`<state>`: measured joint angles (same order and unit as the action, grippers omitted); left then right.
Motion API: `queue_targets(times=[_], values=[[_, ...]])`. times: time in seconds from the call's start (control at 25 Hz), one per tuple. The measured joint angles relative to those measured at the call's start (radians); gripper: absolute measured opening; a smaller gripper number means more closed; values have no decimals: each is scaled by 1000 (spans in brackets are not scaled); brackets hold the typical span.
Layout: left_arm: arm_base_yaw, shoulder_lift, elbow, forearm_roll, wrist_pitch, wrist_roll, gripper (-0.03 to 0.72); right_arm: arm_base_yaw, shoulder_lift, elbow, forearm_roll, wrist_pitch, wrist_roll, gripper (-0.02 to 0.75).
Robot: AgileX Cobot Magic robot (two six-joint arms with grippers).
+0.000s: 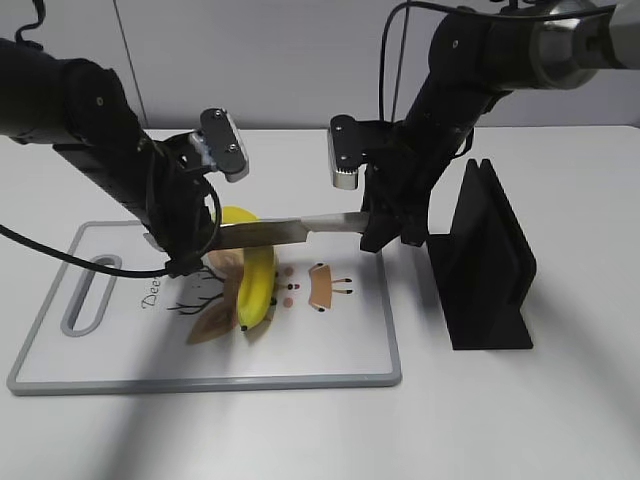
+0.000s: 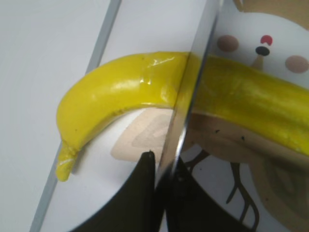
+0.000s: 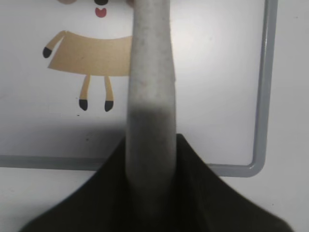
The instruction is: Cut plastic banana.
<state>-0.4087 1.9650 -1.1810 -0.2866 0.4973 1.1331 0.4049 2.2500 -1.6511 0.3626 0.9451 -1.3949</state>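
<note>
The plastic banana (image 1: 258, 285) lies on the white cutting board (image 1: 340, 340), glossy yellow and curved; in the left wrist view it (image 2: 120, 92) runs across the frame. A knife (image 1: 265, 233) lies level across the banana, its blade (image 2: 190, 92) edge-down on the banana's upper part. My right gripper (image 1: 385, 235) is shut on the grey knife handle (image 3: 149, 96), which fills the space between its jaws (image 3: 150, 159). My left gripper (image 1: 190, 255) is shut on the blade's tip end (image 2: 164, 164), just beside the banana.
The board has a grey rim (image 3: 263, 96), a slot handle (image 1: 90, 295) at its left and cartoon deer prints (image 1: 322, 287). A black knife stand (image 1: 490, 260) stands on the table right of the board. A white wall is behind.
</note>
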Motion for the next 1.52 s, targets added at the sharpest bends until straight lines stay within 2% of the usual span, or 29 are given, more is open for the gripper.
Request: queue_targets(times=[0.36,0.48,1.0,1.28,1.32,1.4,1.52], values=[[1,-26,1,-1,15,-2,27,3,-40,1,1,9,3,173],[0,-49,7,-14,95,-13,25,5,-71,10,10,47,4,169],[-4,-330,12,42,160,-22,18,12,-307,13,37,89,7,166],[-4,-363,13,23,174,-22,30,12,-338,13,44,106,9,166],[-4,-363,13,11,174,-23,53,12,-338,13,43,111,9,166],[-1,-363,13,1,165,-35,145,11,-338,13,41,125,22,164],[6,-363,13,-2,156,-45,407,9,-338,13,14,141,28,164]])
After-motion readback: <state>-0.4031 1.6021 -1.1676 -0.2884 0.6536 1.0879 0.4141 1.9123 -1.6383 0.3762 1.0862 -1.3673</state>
